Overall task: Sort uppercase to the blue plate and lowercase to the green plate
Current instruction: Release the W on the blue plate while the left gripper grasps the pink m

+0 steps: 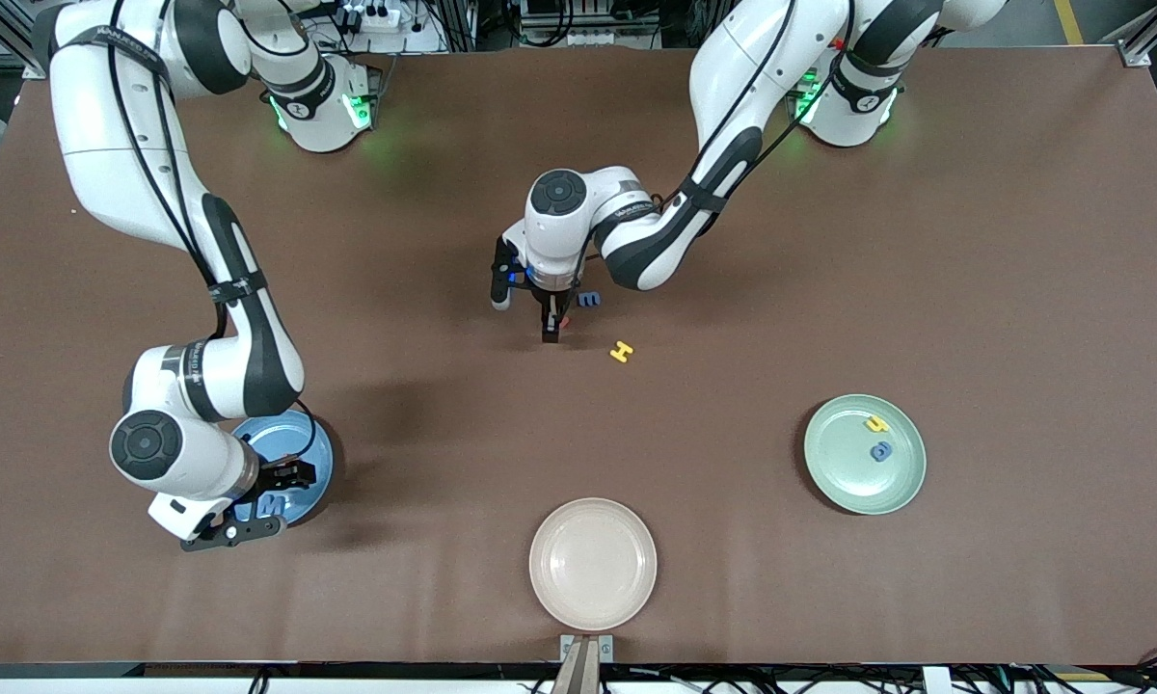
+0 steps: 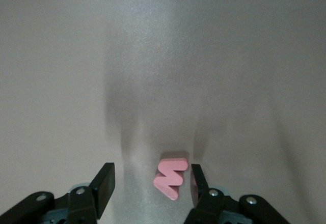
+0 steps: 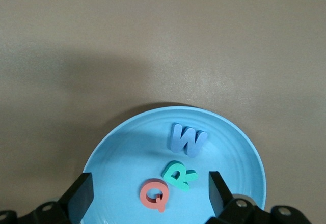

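Front view: the left gripper (image 1: 551,328) is down at the brown table (image 1: 974,241) mid-table, its fingers hiding most of a small red foam letter (image 1: 563,325); only a sliver shows. Just beside it, toward the left arm's end, lies a small blue foam letter (image 1: 589,300), and a flat yellow foam H (image 1: 622,352) sits near, lower in the view. The right gripper (image 1: 270,501) hangs over the round sky-blue plate (image 1: 313,448), whose surface the arm largely covers; a blue foam M (image 1: 272,504) shows between its fingers. The pale mint-green plate (image 1: 901,482), well apart, holds a small yellow piece (image 1: 875,423) and a blue a-like letter (image 1: 882,450). A cream plate (image 1: 593,564) sits at the table's near edge.

Left wrist view: the black jaws stand partly open around the red letter (image 2: 171,177), which looks pink here, a zigzag w shape. One finger (image 2: 198,183) seems to touch it; the other stands clear.

Right wrist view: the jaws are wide apart and hold nothing. Under them, in the ridged blue plate (image 3: 117,147), lie the blue M (image 3: 187,140), a teal-green R (image 3: 180,175) and a red ring-shaped Q (image 3: 154,194).
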